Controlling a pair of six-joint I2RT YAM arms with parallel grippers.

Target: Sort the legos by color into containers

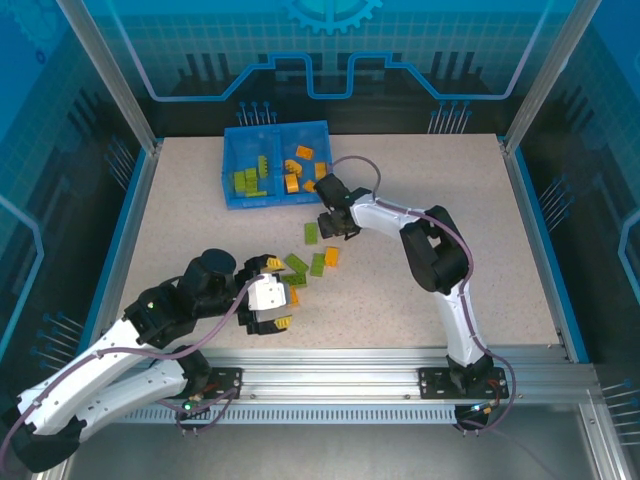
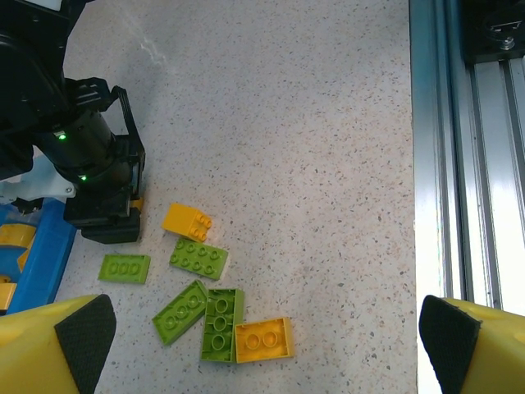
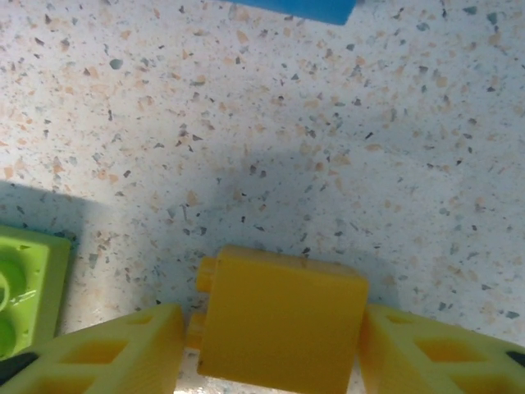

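The blue tray (image 1: 228, 170) holds lime green legos (image 1: 250, 180) in its left compartment and orange legos (image 1: 303, 165) in its right one. My right gripper (image 3: 271, 332) is down on the table just below the tray, its yellow fingers (image 3: 115, 349) pressed against both sides of an orange lego (image 3: 283, 316) that rests on the table. My left gripper (image 2: 264, 328) hangs open above a loose cluster: an orange lego (image 2: 263, 339), several green ones (image 2: 221, 323) and an orange cube (image 2: 187, 222). From above, that cluster (image 1: 317, 264) lies between both grippers (image 1: 335, 225).
A green lego (image 3: 25, 287) lies just left of the right fingers, and the tray's corner (image 3: 303, 8) is close ahead. The aluminium front rail (image 2: 459, 164) runs along the table's near edge. Blue and dark patterned walls (image 1: 560, 90) enclose the table.
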